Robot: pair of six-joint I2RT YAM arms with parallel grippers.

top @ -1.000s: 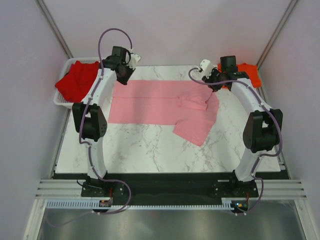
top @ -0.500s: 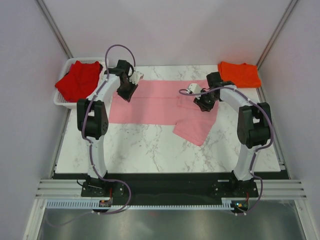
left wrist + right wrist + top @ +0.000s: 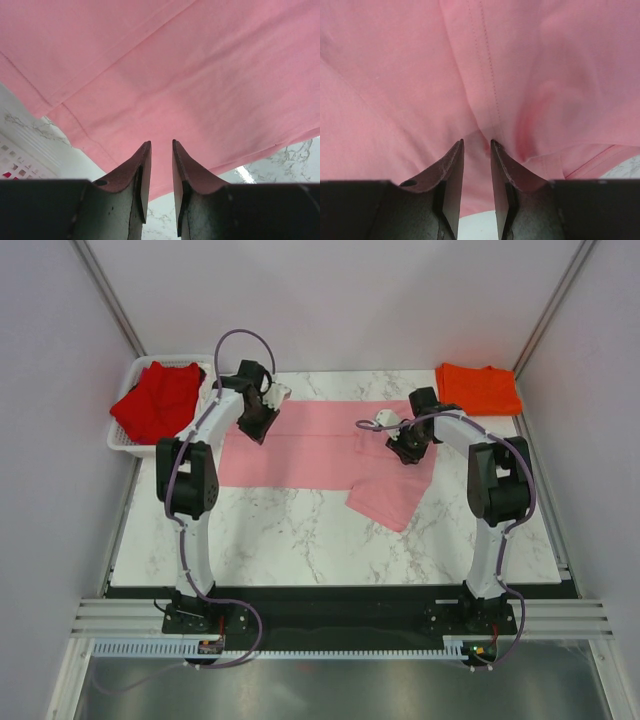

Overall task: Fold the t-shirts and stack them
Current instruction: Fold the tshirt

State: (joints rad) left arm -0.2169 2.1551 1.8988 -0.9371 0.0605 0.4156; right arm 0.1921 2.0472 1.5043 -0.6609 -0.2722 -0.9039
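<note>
Top external view: pink t-shirt [image 3: 310, 445] spread flat mid-table, one part folded over at its right end. Orange t-shirt [image 3: 480, 388] folded at far right corner; red t-shirt [image 3: 155, 400] in white basket [image 3: 124, 443], far left. Left gripper [image 3: 161, 165] and right gripper [image 3: 476, 162]: jaws narrowly parted, over pink cloth; whether either pinches fabric, cannot tell. Step judged: grasping for a fold. Next: secure both grips, lift together.

Two white-and-black six-joint arms on black base plates

Each arm, the left arm [image 3: 190, 500] and the right arm [image 3: 497, 510], had white link shells, bulky black joint housings and a looping purple-grey cable; dark tapered fingers [image 3: 131, 180] showed dark grey inner faces.
</note>
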